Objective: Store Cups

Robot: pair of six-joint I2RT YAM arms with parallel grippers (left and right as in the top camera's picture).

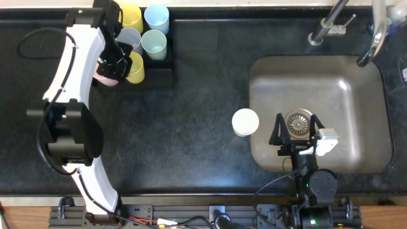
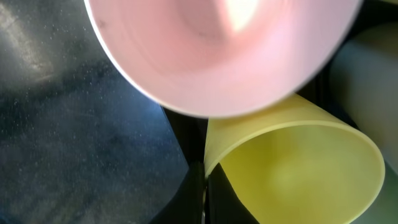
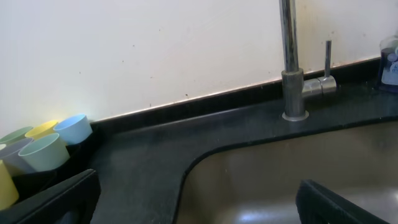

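My left gripper (image 1: 113, 67) is at the front left of the black cup tray (image 1: 162, 76), shut on the wall of a yellow cup (image 1: 103, 77). In the left wrist view a pink cup (image 2: 217, 50) is very close, and my dark fingers (image 2: 189, 193) meet at the rim of the yellow cup (image 2: 292, 168) right beside it. The tray also holds that yellow cup (image 1: 135, 67), a grey cup (image 1: 129, 39), a teal cup (image 1: 153, 43), another yellow one (image 1: 130, 16) and a blue one (image 1: 156, 18). A white cup (image 1: 245, 122) stands on the counter by the sink. My right gripper (image 1: 296, 126) hangs open over the sink.
The steel sink (image 1: 356, 83) takes up the right side, with a tap (image 1: 327, 25) behind it. The tap (image 3: 289, 62) rises in front of a white wall, and a bottle (image 3: 388, 62) stands at the counter's far right. Dark counter (image 1: 191, 146) lies between tray and sink.
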